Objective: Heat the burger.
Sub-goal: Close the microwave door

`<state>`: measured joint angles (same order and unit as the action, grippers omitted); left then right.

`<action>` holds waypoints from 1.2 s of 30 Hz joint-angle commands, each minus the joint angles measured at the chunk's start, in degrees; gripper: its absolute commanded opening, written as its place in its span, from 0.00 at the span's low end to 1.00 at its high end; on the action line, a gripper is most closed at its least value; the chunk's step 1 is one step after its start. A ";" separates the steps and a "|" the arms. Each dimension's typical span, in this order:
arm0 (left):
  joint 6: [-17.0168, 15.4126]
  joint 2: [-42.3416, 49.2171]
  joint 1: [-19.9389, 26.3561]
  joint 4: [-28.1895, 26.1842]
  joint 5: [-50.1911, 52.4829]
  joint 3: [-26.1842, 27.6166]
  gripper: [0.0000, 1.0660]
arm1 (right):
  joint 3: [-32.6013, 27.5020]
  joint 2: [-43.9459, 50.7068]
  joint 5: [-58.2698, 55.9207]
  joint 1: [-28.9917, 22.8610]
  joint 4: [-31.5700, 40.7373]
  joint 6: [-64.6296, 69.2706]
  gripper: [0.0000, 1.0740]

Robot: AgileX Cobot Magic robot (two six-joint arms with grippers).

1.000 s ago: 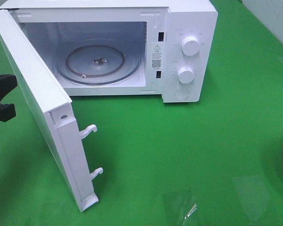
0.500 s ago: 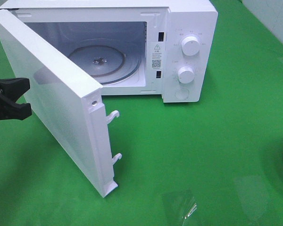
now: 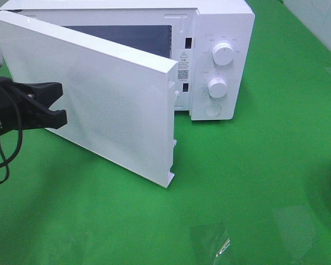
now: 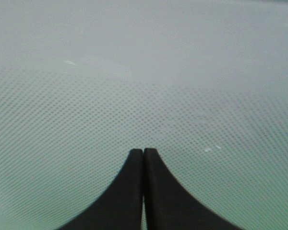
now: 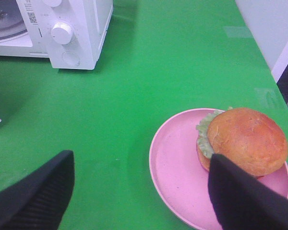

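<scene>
**Burger on plate, far right of desk**

Sits upright on a pink plate (image 5: 182, 177), toward that plate's right side. Burger (image 5: 241, 142): glossy golden-brown round top bun, ruffled green lettuce poking out on the side facing the microwave (image 5: 67, 31), lower bun barely showing. Whole, untouched, outside the microwave and well apart from it, on the green desk (image 5: 149, 76) at the near right.

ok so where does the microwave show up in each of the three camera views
Exterior high: the microwave fills the upper left and middle, its door swung partway across the opening.
Left wrist: only the door's dotted panel fills the frame, with the left gripper shut against it.
Right wrist: the microwave's control side sits in the far corner, away from the pink plate.
Shared landmark: the lower knob, in exterior and right wrist views.
</scene>
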<state>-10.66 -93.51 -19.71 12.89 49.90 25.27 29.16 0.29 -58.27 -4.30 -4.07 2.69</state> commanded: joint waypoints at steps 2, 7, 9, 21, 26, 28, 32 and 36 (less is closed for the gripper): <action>1.60 -1.32 -2.18 -2.58 -0.80 2.86 0.00 | -0.17 1.38 0.80 0.23 0.29 -0.74 0.71; 3.78 -4.53 -4.98 -7.28 -1.03 7.10 0.00 | -0.17 1.38 0.80 0.23 0.29 -0.74 0.71; 4.18 -5.56 -5.79 -8.71 -1.03 8.48 0.00 | -0.17 1.38 0.80 0.23 0.29 -0.74 0.71; 5.16 -11.40 -8.71 -9.91 -5.44 18.74 0.00 | -0.17 1.38 0.80 0.23 0.29 -0.74 0.71; 5.16 -13.64 -8.71 -10.77 -8.65 23.66 0.00 | -0.17 1.38 0.80 0.23 0.29 -0.74 0.71; 5.16 -14.27 -8.82 -11.23 -8.88 24.98 0.00 | -0.17 1.38 0.80 0.23 0.29 -0.74 0.71; 5.90 -15.07 -9.40 -12.89 -10.08 26.81 0.00 | -0.17 1.38 0.80 0.23 0.29 -0.74 0.71; 9.05 -17.02 -11.46 -15.99 -11.40 30.25 0.00 | -0.17 1.38 0.80 0.23 0.29 -0.74 0.71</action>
<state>-3.21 -109.55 -31.11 3.21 36.33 52.43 29.16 0.29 -58.27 -4.30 -4.01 2.69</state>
